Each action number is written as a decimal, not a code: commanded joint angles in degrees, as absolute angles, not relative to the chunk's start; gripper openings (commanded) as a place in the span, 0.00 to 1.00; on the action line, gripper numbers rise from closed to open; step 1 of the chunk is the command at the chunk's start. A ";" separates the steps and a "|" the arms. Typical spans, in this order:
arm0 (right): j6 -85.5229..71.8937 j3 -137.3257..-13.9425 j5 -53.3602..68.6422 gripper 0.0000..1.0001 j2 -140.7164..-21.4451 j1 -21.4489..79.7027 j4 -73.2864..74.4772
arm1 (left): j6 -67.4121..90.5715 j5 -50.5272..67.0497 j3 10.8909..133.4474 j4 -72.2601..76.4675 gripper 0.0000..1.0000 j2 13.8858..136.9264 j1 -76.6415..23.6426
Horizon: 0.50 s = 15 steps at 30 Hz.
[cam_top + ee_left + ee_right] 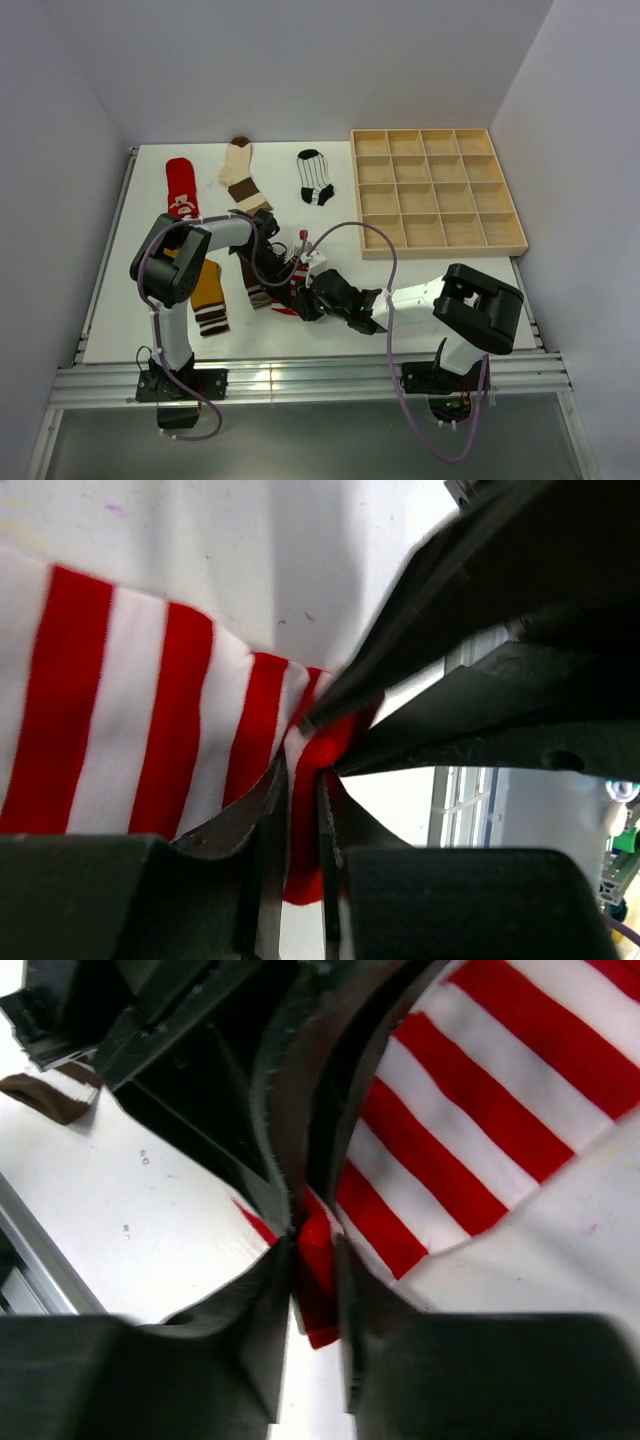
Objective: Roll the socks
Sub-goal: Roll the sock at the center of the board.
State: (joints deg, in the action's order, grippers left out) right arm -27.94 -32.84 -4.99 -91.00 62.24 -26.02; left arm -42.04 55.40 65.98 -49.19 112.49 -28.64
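The red-white striped sock (289, 296) lies at the front middle of the table, mostly hidden by both grippers. My left gripper (297, 810) is shut on its red end (305, 830). My right gripper (315, 1270) is shut on the same red end (318, 1280), tip to tip with the left one. The striped body shows in the left wrist view (130, 710) and the right wrist view (480, 1110). Both grippers meet over the sock in the top view, left (283, 262) and right (315, 296). The dark brown sock (252, 282) lies beside it, the mustard sock (207, 293) to its left.
A red sock with white pattern (181, 188), a cream-and-brown sock (242, 174) and a white sock with black stripes (316, 176) lie at the back. A wooden tray of compartments (435, 190) stands at the back right. Cables arch over both arms.
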 commanded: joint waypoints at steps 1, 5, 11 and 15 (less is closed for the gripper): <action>-24.87 -34.98 -5.18 0.24 -92.81 63.90 -27.86 | -42.10 55.81 67.94 -50.18 0.00 113.91 -29.79; -25.75 -32.96 -5.45 0.13 -92.29 63.81 -28.12 | -40.44 56.51 68.55 -49.05 0.07 113.56 -29.45; -26.37 -30.76 -5.62 0.07 -91.76 63.90 -28.56 | -29.90 55.90 68.38 -39.65 0.24 108.30 -26.90; -26.54 -29.36 -4.92 0.07 -91.41 63.72 -30.14 | -19.61 53.70 66.62 -31.22 0.29 103.98 -24.26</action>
